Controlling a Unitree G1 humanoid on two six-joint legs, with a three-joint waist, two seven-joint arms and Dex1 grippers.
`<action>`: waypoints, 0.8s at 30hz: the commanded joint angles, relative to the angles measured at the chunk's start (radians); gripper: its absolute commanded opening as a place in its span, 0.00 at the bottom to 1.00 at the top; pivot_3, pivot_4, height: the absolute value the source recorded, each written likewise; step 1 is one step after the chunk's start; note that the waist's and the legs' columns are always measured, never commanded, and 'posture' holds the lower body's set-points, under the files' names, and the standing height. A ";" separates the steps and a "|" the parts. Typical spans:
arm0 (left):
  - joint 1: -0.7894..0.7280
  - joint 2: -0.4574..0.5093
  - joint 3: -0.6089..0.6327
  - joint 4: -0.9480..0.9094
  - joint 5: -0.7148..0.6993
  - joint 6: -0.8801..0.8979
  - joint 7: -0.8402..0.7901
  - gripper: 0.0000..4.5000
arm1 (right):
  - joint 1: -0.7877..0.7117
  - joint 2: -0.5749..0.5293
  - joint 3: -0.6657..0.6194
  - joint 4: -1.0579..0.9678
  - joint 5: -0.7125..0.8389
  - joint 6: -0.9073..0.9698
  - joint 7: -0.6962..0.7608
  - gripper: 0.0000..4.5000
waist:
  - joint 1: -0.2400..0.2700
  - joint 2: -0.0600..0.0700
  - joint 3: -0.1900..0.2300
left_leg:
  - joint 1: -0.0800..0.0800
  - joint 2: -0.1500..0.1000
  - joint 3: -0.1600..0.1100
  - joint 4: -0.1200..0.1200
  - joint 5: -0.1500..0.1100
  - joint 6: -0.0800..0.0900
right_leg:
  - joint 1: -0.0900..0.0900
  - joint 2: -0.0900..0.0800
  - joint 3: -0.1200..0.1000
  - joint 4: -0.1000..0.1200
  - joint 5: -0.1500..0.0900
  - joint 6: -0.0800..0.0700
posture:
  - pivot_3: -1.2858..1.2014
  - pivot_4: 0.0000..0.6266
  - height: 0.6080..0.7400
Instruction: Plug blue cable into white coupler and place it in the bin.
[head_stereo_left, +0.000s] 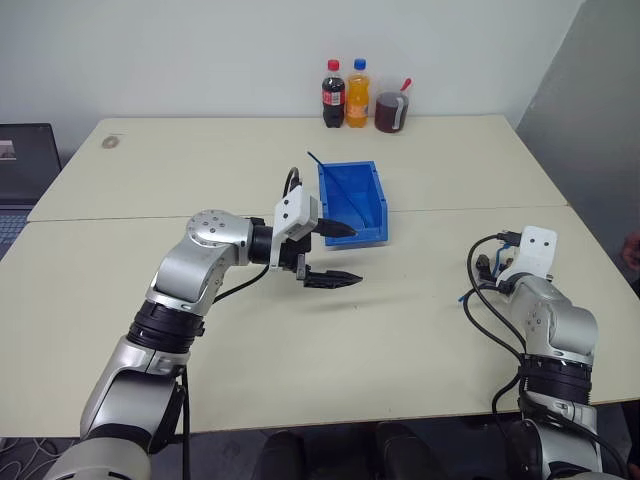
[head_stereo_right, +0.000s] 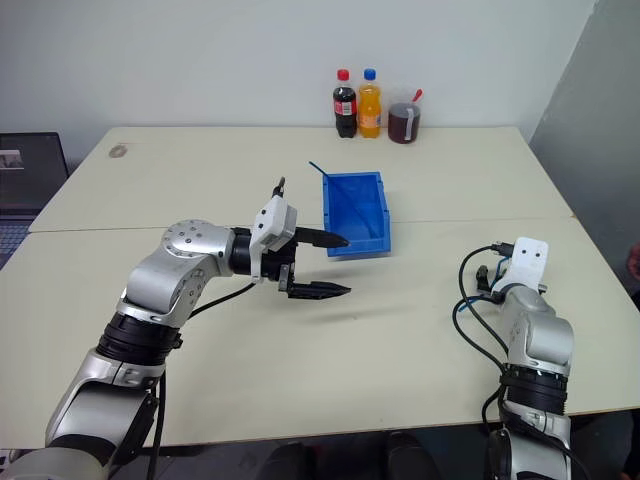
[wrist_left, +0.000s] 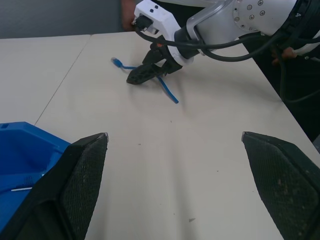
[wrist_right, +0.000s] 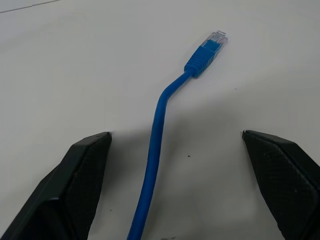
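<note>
The blue cable (wrist_right: 156, 125) lies on the table, its pale plug (wrist_right: 214, 39) pointing away from the wrist. My right gripper (wrist_right: 176, 134) is open low over it, one finger on each side, touching nothing. In the left wrist view the same cable (wrist_left: 167, 91) runs under the right gripper's black fingers (wrist_left: 150, 72). The blue bin (head_stereo_left: 352, 200) stands at mid-table with a thin dark-blue strand leaning in it. My left gripper (head_stereo_left: 356, 254) is open and empty just in front of the bin, pointing right. The white coupler is out of view.
At the table's far edge stand a cola bottle (head_stereo_left: 333, 95), an orange soda bottle (head_stereo_left: 358, 93) and a jug of dark drink (head_stereo_left: 392, 110). A laptop (head_stereo_left: 25, 165) sits off the left edge. The tabletop (head_stereo_left: 420, 330) is bare between the arms.
</note>
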 joint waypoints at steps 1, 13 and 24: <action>-0.040 -0.013 0.016 -0.002 0.008 -0.024 0.004 1.00 | -0.037 -0.018 -0.017 0.038 0.017 -0.052 0.005 0.91 | 0.000 0.000 0.000 | 0.000 0.000 0.000 0.000 0.000 0.000 | 0.000 0.000 0.000 0.000 0.000 0.000 | 0.52 0.24 1.00; -0.050 -0.014 0.028 -0.009 0.000 -0.001 0.008 1.00 | -0.033 -0.054 0.012 0.097 0.008 -0.111 0.039 0.30 | -0.002 0.000 0.000 | 0.000 0.000 0.000 0.000 0.000 0.000 | 0.000 0.000 0.000 0.001 0.000 0.000 | 0.52 0.24 1.00; -0.018 0.013 0.061 -0.047 -0.010 0.025 0.042 1.00 | -0.004 -0.143 0.084 0.113 -0.027 -0.160 0.111 0.00 | -0.001 0.000 0.000 | 0.000 0.000 0.000 0.000 0.000 0.000 | 0.000 0.000 0.000 0.001 0.000 0.000 | 0.52 0.24 1.00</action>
